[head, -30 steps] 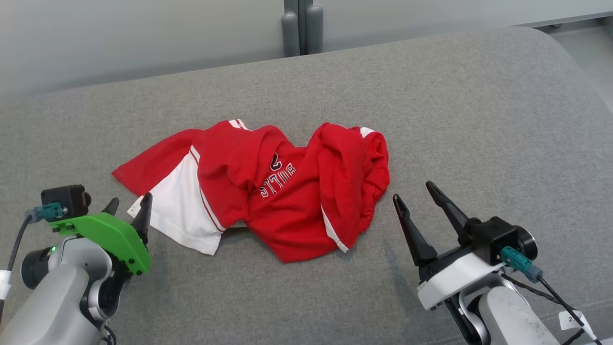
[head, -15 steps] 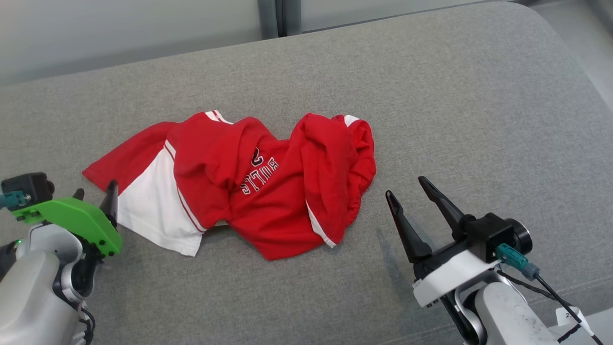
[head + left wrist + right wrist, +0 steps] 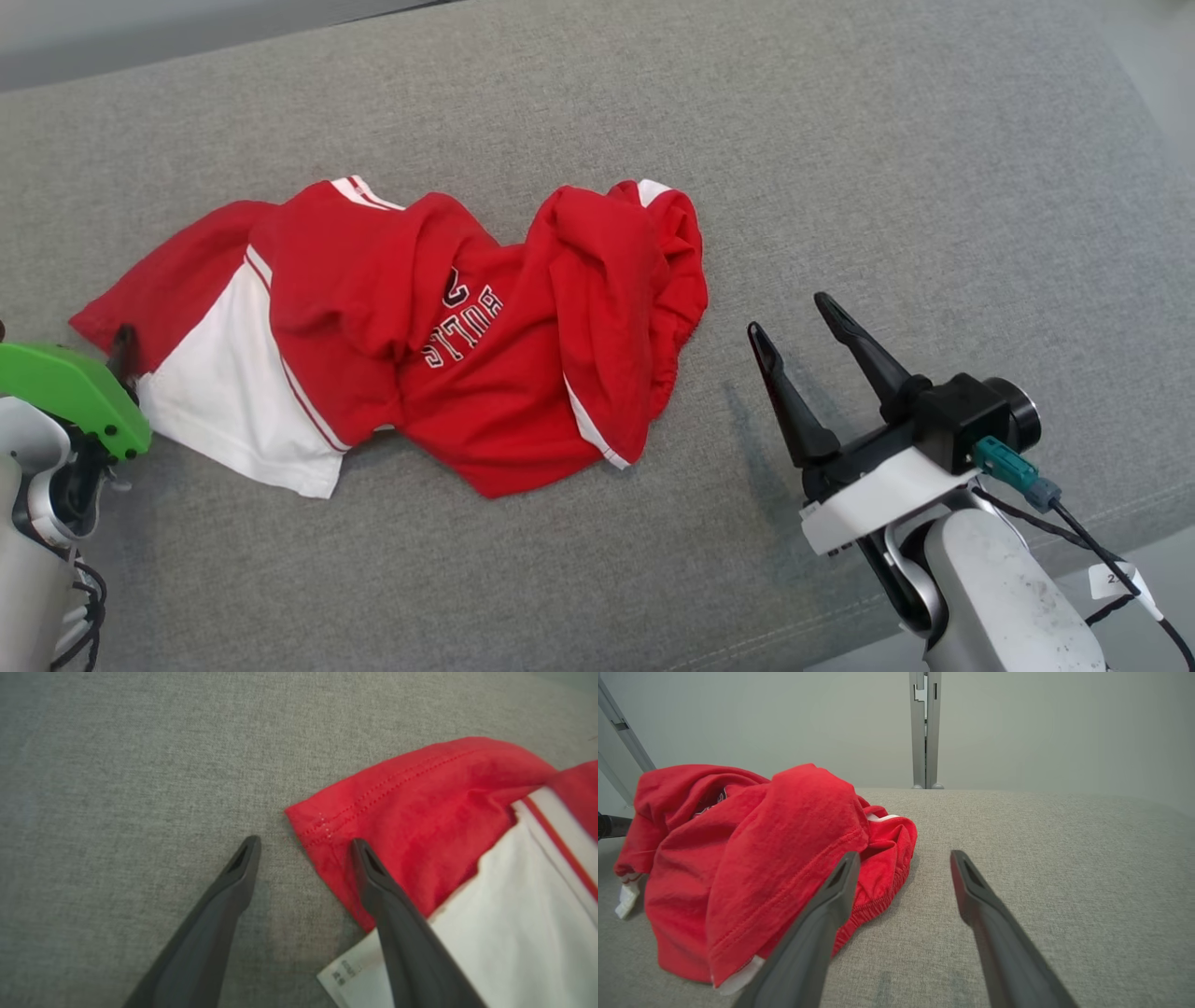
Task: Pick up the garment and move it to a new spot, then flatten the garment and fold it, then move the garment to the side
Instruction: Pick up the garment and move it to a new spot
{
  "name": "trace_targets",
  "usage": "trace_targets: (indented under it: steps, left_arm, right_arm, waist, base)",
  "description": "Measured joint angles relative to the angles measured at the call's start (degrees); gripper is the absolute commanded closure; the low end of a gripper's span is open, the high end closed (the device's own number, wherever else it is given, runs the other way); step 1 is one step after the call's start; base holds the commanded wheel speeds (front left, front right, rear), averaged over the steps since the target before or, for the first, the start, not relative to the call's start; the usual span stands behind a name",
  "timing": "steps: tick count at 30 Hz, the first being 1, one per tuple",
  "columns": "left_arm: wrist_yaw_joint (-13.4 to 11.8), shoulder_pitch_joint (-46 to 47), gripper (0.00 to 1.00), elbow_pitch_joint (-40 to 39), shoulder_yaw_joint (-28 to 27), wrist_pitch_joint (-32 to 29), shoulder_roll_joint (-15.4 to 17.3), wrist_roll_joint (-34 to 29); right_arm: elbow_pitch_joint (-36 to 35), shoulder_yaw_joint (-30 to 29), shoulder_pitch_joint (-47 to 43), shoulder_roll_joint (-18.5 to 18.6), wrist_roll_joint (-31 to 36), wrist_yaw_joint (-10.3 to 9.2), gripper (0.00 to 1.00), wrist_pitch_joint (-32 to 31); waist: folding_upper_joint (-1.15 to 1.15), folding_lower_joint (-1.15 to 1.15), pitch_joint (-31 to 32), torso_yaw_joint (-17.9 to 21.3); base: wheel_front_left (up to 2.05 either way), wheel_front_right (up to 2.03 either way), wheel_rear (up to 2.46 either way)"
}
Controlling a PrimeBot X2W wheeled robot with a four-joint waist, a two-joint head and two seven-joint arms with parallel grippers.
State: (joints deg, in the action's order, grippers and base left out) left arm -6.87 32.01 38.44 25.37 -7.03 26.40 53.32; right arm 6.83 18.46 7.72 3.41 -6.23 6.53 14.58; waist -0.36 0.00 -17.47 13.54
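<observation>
The robot's head has dipped and swung, so the back wall has slid mostly out of its sight. The broad grey woven cushion (image 3: 840,140) hasn't moved, and neither has the crumpled red and white jersey-knit garment with black lettering (image 3: 523,373). It lies where it lay, in the middle of the cushion, bunched high at its right end and spread flatter toward the left.

What has really shifted is the left gripper (image 3: 306,845), which has crept forward to the red hemmed corner at the garment's left end. The pick-up hasn't started, but I'd say that corner is the chosen hold. Its jaws are spread as wide as they go, one finger over the red hem and the other over bare cushion. Whether either tip touches the cloth I can't tell.

The right gripper (image 3: 791,317) hangs equally agape just beside the bunched right end, holding nothing.

A small white printed label (image 3: 348,970) pokes out near the left gripper.
</observation>
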Motion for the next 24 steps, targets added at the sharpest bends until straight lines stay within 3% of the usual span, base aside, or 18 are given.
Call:
trace_targets:
  steps: [8,9,10,11,16,24]
  left_arm:
    - [-0.2,3.5,0.00,1.7,0.7,-1.2,-0.9,0.0]
    - [-0.2,3.6,0.41,1.9,0.8,-1.6,-0.8,0.0]
    - [-0.2,3.8,0.89,2.1,1.0,-1.8,-0.8,-0.1]
    - [-0.2,3.8,1.00,2.2,1.5,-2.3,-1.0,-0.1]
    - [1.8,4.5,1.00,1.6,3.1,-3.4,-2.1,-0.4]
    - [5.3,14.5,1.00,-10.0,1.4,3.9,-2.3,-2.6]
  right_arm:
    - [0.1,-0.9,1.2,0.0,0.0,0.00,0.00,0.0]
    - [0.1,-0.9,1.2,-0.1,0.0,0.00,0.00,0.0]
    - [0.2,-1.0,1.2,-0.1,0.0,0.00,0.00,0.0]
    - [0.4,-1.1,1.2,-0.1,0.0,0.00,0.00,0.0]
    - [0.9,-1.9,1.2,-0.1,0.0,-0.02,0.00,0.0]
    - [2.0,-3.3,0.6,-0.2,-0.2,-0.05,0.00,0.0]
  waist:
    - [0.00,0.00,-2.3,1.6]
    - [0.00,0.00,-2.3,1.6]
    - [0.00,0.00,-2.2,1.7]
    - [0.00,0.00,-2.1,1.6]
    - [0.00,0.00,-1.1,1.3]
    - [0.00,0.00,1.0,-0.3]
  base:
    - [0.00,0.00,0.00]
    - [0.00,0.00,0.00]
    - [0.00,0.00,0.00]
    - [0.00,0.00,0.00]
    - [0.00,0.00,0.00]
    - [0.00,0.00,0.00]
